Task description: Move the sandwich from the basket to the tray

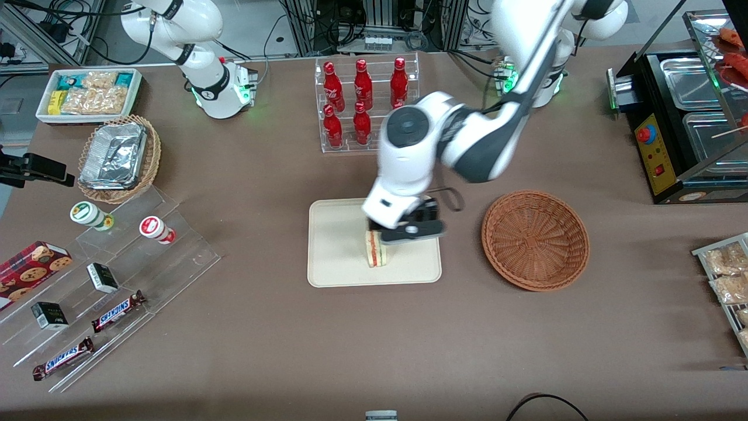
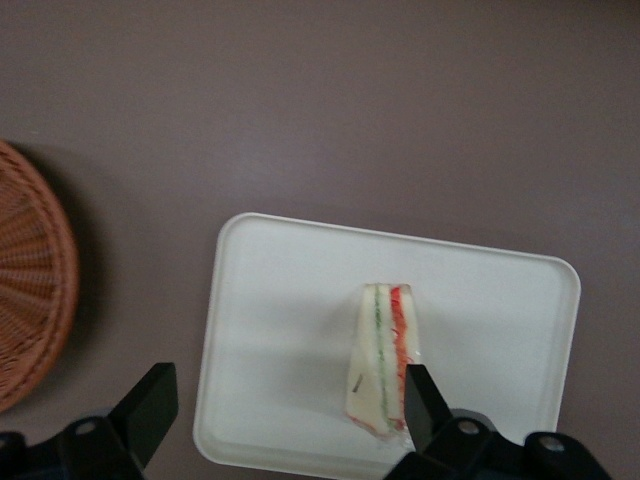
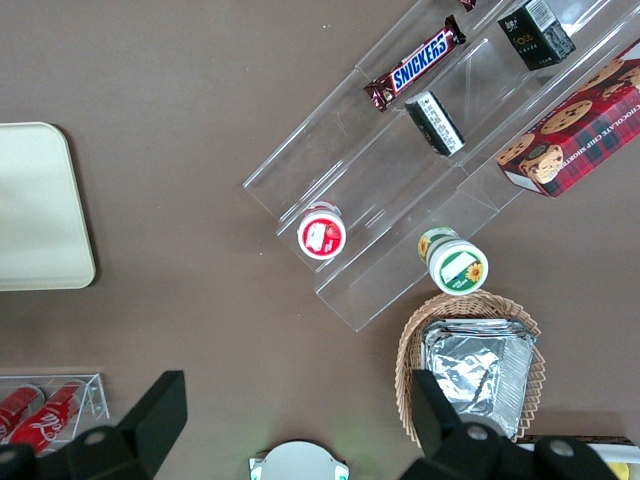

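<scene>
The sandwich [image 1: 377,248] [image 2: 382,360], a pale wedge with green and red-orange layers, rests on the cream tray [image 1: 339,257] [image 2: 290,300] [image 3: 35,210], near its middle. My left gripper [image 1: 409,229] [image 2: 285,410] hovers well above the tray and is open wide. One fingertip [image 2: 418,395] appears in my wrist view beside the sandwich's red-layered side, while the other fingertip [image 2: 152,398] stands past the tray's rim. Nothing is held between them. The reddish-brown wicker basket [image 1: 534,240] [image 2: 30,290] sits beside the tray, toward the working arm's end, with nothing in it.
A clear rack of red bottles [image 1: 365,102] stands farther from the front camera than the tray. Toward the parked arm's end are a tan basket with foil trays [image 1: 120,158], clear stepped shelves with snacks [image 1: 111,280] and a white bin of packets [image 1: 87,93]. A black food warmer [image 1: 684,117] is at the working arm's end.
</scene>
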`<action>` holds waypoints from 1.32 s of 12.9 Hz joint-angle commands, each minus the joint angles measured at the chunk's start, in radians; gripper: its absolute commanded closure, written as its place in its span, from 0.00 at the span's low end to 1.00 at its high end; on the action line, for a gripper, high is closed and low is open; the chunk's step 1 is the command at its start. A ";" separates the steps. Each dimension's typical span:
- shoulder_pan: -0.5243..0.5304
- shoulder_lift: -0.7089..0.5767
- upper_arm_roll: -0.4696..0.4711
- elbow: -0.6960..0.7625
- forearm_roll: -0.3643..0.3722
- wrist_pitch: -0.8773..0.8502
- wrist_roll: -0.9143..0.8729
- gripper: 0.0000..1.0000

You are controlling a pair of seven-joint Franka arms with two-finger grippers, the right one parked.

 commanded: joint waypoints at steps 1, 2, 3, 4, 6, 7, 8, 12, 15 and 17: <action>0.137 -0.148 -0.009 -0.112 -0.016 -0.031 0.076 0.00; 0.184 -0.203 -0.009 -0.143 -0.017 -0.060 0.142 0.00; 0.235 -0.246 -0.010 -0.161 -0.019 -0.098 0.200 0.00; 0.287 -0.289 -0.009 -0.168 -0.038 -0.129 0.284 0.00; 0.405 -0.349 -0.009 -0.168 -0.077 -0.206 0.444 0.00; 0.439 -0.362 -0.009 -0.168 -0.085 -0.241 0.528 0.00; 0.473 -0.371 -0.009 -0.169 -0.089 -0.260 0.591 0.00; 0.595 -0.435 -0.009 -0.227 -0.135 -0.300 0.875 0.00; 0.623 -0.481 -0.009 -0.275 -0.160 -0.301 0.931 0.00; 0.616 -0.477 -0.012 -0.264 -0.152 -0.300 0.899 0.00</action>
